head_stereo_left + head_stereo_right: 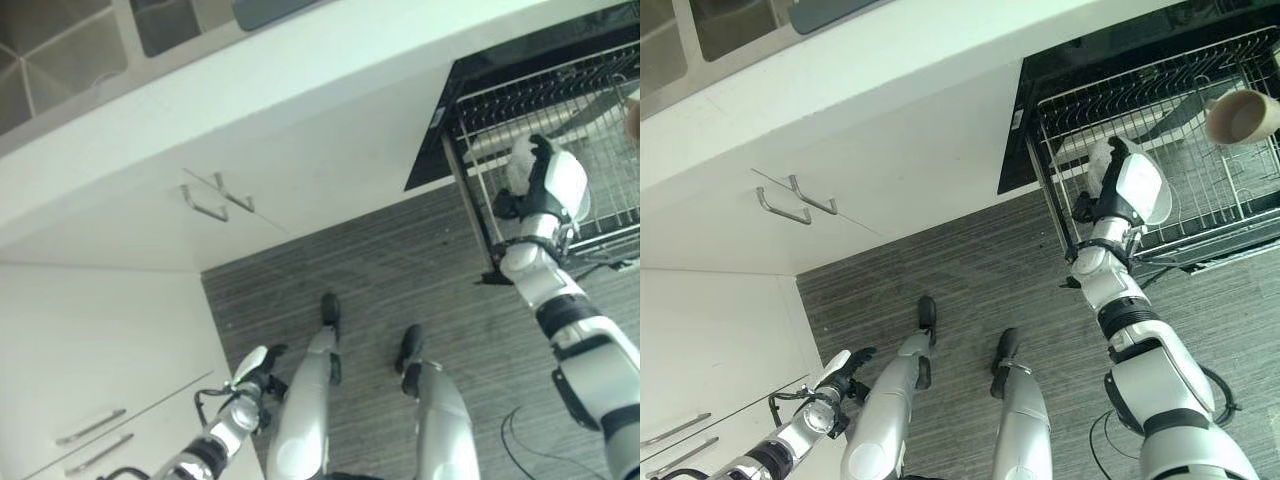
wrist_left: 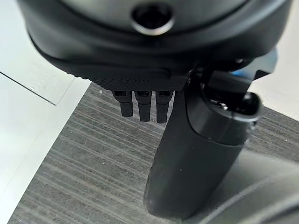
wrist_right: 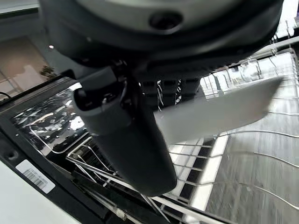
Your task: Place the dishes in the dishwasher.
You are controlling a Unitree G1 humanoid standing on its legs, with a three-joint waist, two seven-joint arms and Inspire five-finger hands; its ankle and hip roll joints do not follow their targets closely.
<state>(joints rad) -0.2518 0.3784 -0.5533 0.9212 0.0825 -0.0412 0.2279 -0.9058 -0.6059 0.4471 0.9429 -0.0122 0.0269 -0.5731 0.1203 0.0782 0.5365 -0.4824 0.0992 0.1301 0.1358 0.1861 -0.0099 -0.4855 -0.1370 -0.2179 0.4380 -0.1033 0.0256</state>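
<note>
Dishwasher (image 1: 1040, 75) stood open under the white counter (image 1: 890, 60); wire rack (image 1: 1200, 110) pulled out over the grey striped floor (image 1: 970, 260). In the rack: a beige cup (image 1: 1240, 117) tipped on its side toward the far right, resting among the wires; a pale plate (image 3: 224, 109) on edge over the rack's near left part. Right hand (image 1: 1120, 190) reached over the rack's front rail, thumb and fingers (image 3: 161, 91) opening to let go of the plate's rim, as seen in the right wrist view; plate slanted, its lower edge down among the wires, though whether touching them could not be told. Rest of the rack showed bare wires and tines, with the dark tub behind.

Left hand (image 1: 835, 378) hung low beside the white cabinet (image 1: 700, 350), well apart from the dishwasher; fingers (image 2: 142, 107) spread and pointing downward over the floor, holding nothing. Two metal handles (image 1: 795, 200) on the cabinet front under the counter; two more (image 1: 675, 432) on the lower cabinet near the left hand.
</note>
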